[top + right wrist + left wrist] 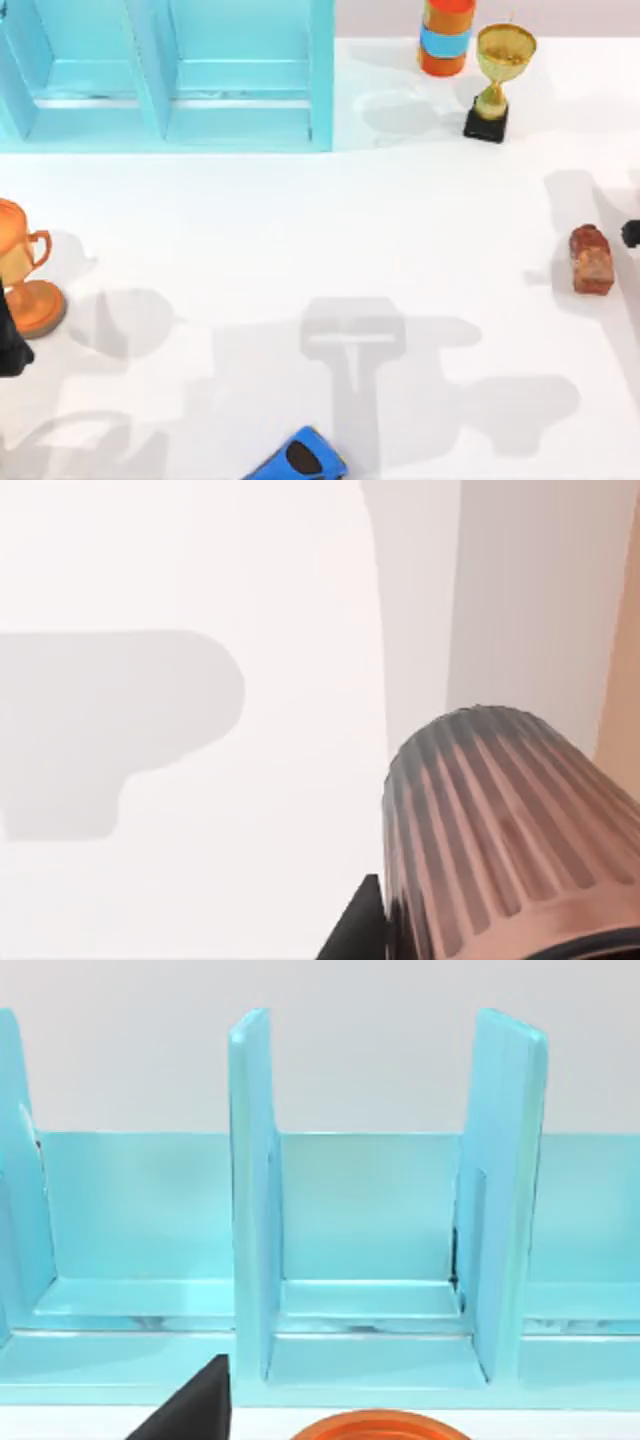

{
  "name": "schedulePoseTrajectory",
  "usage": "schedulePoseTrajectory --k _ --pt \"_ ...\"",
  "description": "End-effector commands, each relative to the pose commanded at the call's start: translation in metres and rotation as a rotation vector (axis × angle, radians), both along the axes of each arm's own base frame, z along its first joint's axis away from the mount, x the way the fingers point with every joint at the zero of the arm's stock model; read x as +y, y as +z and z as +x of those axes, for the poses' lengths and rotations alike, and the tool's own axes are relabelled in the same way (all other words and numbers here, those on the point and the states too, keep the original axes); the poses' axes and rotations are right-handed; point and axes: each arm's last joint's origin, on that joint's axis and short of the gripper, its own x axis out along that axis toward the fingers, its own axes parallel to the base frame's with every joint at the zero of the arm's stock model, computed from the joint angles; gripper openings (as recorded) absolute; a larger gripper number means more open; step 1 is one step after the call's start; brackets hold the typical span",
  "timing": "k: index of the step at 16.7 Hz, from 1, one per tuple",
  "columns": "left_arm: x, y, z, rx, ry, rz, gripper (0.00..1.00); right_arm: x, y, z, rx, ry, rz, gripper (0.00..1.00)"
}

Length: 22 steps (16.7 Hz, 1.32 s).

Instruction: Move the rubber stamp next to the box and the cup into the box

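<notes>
My right gripper (pixel 372 920) grips the cup (pixel 500 830), a ribbed pinkish-brown tumbler seen up close in the right wrist view. The rubber stamp (pixel 591 259), a mottled reddish-brown block with a narrower rounded top, lies near the white table's (pixel 320 250) right edge. My left arm (pixel 12 340) sits at the left edge beside the orange trophy (pixel 25 270), facing the blue box (pixel 165 75).

Stamp (pixel 591 259) on table's right; ribbed cup (pixel 500 830) in view
</notes>
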Motion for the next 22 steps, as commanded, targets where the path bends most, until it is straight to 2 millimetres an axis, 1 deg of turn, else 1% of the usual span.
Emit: schedulePoseTrajectory --k 2,3,5,7,9,12,14,15,17,22 --pt "0.0 0.0 0.0 0.0 0.0 0.0 1.0 -0.004 0.001 0.001 -0.003 0.0 0.001 0.0" --pt "0.0 0.0 0.0 0.0 0.0 0.0 1.0 -0.01 0.002 0.002 -0.006 0.0 0.002 0.0" --pt "0.0 0.0 0.0 0.0 0.0 0.0 1.0 -0.03 0.004 0.003 -0.011 0.0 0.003 0.0" --pt "0.0 0.0 0.0 0.0 0.0 0.0 1.0 -0.06 0.003 0.001 -0.01 0.0 0.003 0.0" --pt "0.0 0.0 0.0 0.0 0.0 0.0 1.0 -0.096 0.0 -0.006 -0.004 -0.001 0.005 0.0" --pt "0.0 0.0 0.0 0.0 0.0 0.0 1.0 -0.148 -0.005 -0.026 -0.001 0.0 0.007 0.0" --pt "0.0 0.0 0.0 0.0 0.0 0.0 1.0 -0.171 -0.006 -0.04 -0.01 0.0 0.003 0.0" --pt "0.0 0.0 0.0 0.0 0.0 0.0 1.0 -0.178 -0.006 -0.046 -0.015 0.0 0.0 0.0" --pt "0.0 0.0 0.0 0.0 0.0 0.0 1.0 -0.186 -0.006 -0.053 -0.026 0.0 -0.007 0.0" --pt "0.0 0.0 0.0 0.0 0.0 0.0 1.0 -0.186 -0.007 -0.053 -0.024 0.001 -0.006 0.0"
